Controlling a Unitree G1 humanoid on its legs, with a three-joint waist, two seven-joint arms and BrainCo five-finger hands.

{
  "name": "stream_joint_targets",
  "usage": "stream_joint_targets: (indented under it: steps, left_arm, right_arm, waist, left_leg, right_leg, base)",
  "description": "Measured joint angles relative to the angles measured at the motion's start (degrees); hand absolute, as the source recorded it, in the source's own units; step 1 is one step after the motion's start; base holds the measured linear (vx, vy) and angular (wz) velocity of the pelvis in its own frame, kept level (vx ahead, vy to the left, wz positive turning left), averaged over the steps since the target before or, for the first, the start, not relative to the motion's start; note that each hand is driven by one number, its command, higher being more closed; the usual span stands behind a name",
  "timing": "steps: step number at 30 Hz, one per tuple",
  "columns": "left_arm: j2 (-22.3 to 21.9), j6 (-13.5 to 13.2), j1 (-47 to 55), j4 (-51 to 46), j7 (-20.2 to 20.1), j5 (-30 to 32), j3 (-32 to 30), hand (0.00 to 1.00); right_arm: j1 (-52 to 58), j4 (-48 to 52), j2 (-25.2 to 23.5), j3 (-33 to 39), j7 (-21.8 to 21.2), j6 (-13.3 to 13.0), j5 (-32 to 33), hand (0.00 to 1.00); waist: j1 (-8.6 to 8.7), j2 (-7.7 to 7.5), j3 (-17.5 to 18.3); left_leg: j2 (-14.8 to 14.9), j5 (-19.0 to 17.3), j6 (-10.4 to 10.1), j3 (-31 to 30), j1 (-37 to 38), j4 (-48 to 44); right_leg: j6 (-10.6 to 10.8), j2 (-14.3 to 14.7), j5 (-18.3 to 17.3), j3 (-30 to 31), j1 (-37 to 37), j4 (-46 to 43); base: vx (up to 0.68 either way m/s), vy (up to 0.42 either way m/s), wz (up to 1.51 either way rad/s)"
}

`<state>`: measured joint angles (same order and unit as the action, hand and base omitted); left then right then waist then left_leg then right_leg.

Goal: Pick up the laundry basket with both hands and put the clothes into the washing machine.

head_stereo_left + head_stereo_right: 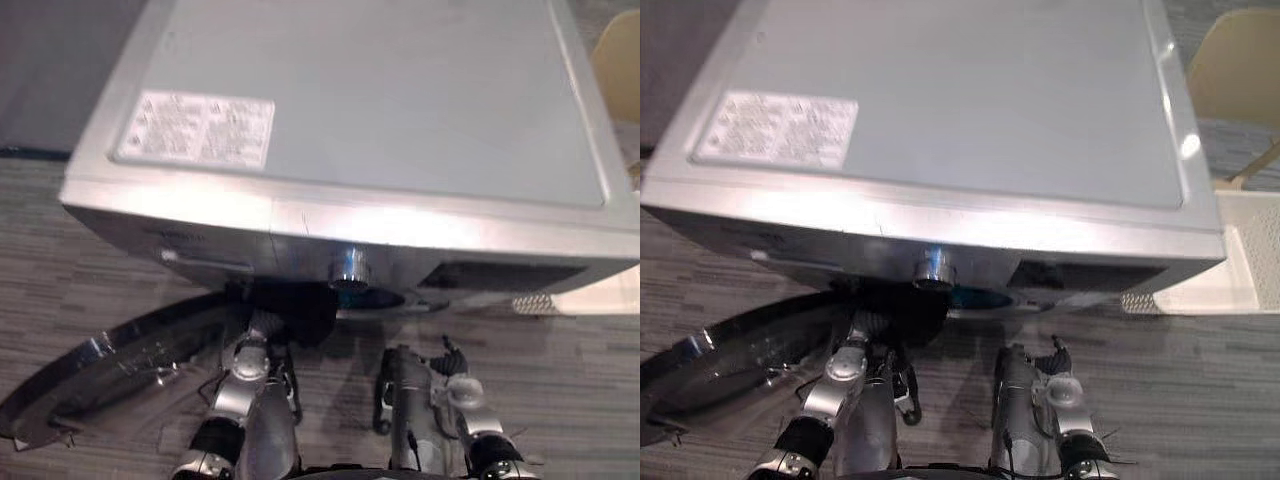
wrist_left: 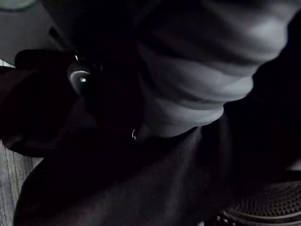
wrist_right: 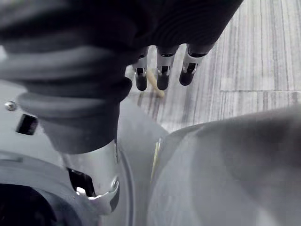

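Note:
The silver washing machine (image 1: 380, 110) stands in front of me, seen from above, with its round glass door (image 1: 120, 360) swung open to the left. Dark clothes (image 1: 300, 312) hang at the drum opening under the front edge. My left arm (image 1: 245, 375) reaches toward that opening, its hand buried in the dark cloth (image 2: 117, 179) beside the grey rubber door seal (image 2: 197, 84). My right hand (image 1: 1058, 362) hangs free below the machine's front, its fingers (image 3: 162, 77) relaxed over the floor and holding nothing. The white laundry basket (image 1: 1252, 262) sits on the floor right of the machine.
A beige chair (image 1: 1230, 70) stands behind the basket at the far right. The perforated drum (image 2: 265, 209) shows past the cloth. A control knob (image 1: 350, 268) juts from the machine's front panel. Grey striped carpet (image 1: 560, 370) lies in front.

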<state>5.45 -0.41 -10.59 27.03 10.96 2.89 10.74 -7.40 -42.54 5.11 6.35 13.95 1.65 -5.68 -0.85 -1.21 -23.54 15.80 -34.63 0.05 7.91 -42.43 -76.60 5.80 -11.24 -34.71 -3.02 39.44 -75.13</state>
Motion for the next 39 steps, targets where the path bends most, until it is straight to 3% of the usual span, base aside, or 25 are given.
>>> stream_joint_targets:
  steps: [5, 11, 15, 20, 21, 28, 29, 35, 39]
  left_arm:
    - [-3.66, -0.01, -7.14, -3.15, 0.69, -0.03, 3.36, 1.00]
    - [-7.48, 0.06, -16.67, -4.36, 2.13, -0.72, 7.92, 1.00]
    - [-8.71, 0.17, -22.86, -7.19, 4.36, -1.14, 11.70, 1.00]
    - [-11.08, 0.06, -33.95, -9.21, 8.94, -1.19, 13.56, 1.00]
    - [-11.10, 0.03, -37.05, -9.27, 10.69, -1.11, 13.24, 1.00]
    - [-6.91, 0.86, -46.18, -7.53, 18.12, 4.60, 8.14, 1.00]
    - [-6.36, 1.48, -46.97, -6.12, 18.38, 7.37, 7.59, 0.00]
    - [-5.65, 4.69, -47.00, 3.05, 18.85, 15.99, 5.31, 0.00]
    - [-5.69, 7.65, -47.76, 12.18, 14.28, 20.78, 0.76, 0.00]
  right_arm:
    - [-3.18, 5.85, -1.66, 1.84, 2.36, -0.03, 0.53, 0.00]
    - [-8.62, 8.41, 0.27, 2.73, 4.74, -0.16, 0.78, 0.00]
    - [-8.52, 10.19, 0.93, 3.14, 5.44, -0.24, 1.93, 0.00]
    - [-8.44, 10.08, 0.34, 2.57, 6.06, -0.84, 2.35, 0.00]
    - [-8.42, 9.90, -0.11, 2.07, 6.05, -1.12, 2.34, 0.00]
    - [-7.86, 9.66, -1.49, 0.56, 6.07, -2.47, 2.08, 0.00]
    - [-7.66, 9.63, -1.57, 0.54, 6.07, -2.48, 1.81, 0.00]
    - [-7.49, 9.57, -1.56, 0.61, 6.33, -2.64, 1.54, 0.00]
    - [-8.01, 9.00, -1.54, 0.48, 6.22, -2.76, 1.28, 0.00]
  waist:
    - [-0.34, -1.24, -0.56]
    - [-0.30, -1.80, -0.23]
    - [0.16, -2.46, 0.18]
    - [0.53, -4.17, 1.32]
    - [0.97, -5.21, 2.04]
    - [1.91, -6.11, 4.75]
    - [1.80, -6.21, 4.90]
    - [1.56, -6.22, 4.91]
    - [1.62, -6.22, 4.91]
  left_leg:
    - [0.18, -0.23, -0.32, -3.46, -17.86, -10.25]
    - [0.06, 1.31, -0.41, -6.20, -32.98, -18.02]
    - [-0.71, 1.34, -0.37, -6.65, -35.98, -20.48]
    - [-0.77, 1.29, -0.46, -7.99, -39.00, -23.51]
    - [-0.76, 1.24, -0.71, -7.89, -39.83, -23.86]
    - [-0.03, 1.75, -1.25, -9.34, -42.14, -24.83]
    - [-0.01, 1.80, -1.20, -9.45, -42.17, -24.83]
    - [-0.33, 1.95, -0.95, -9.44, -42.30, -24.81]
    - [-0.80, 2.38, -1.40, -9.48, -42.47, -23.96]
  right_leg:
    - [-1.45, -1.32, -1.98, 0.16, 16.34, -11.89]
    - [-2.07, -2.36, -3.10, 0.13, 30.16, -20.90]
    - [-2.40, -2.99, -3.68, 0.60, 33.16, -24.56]
    - [-2.72, -2.99, -5.36, 0.88, 35.36, -27.94]
    - [-2.89, -2.97, -5.52, 1.22, 36.49, -28.63]
    - [-3.34, -2.48, -5.37, 0.10, 37.92, -29.23]
    - [-3.39, -2.54, -5.38, -0.08, 37.86, -29.22]
    - [-3.39, -2.93, -5.38, -0.21, 37.73, -29.17]
    - [-3.44, -3.20, -5.41, -0.40, 37.76, -28.79]
  base:
    - [-0.21, -0.076, 0.19]
    - [-0.06, -0.098, 0.11]
    - [0.01, -0.098, 0.14]
    - [-0.03, -0.091, 0.04]
    - [-0.05, -0.080, 0.02]
    - [-0.02, -0.062, -0.04]
    - [0.03, -0.068, 0.01]
    - [0.03, -0.037, 0.03]
    - [0.01, -0.045, 0.07]
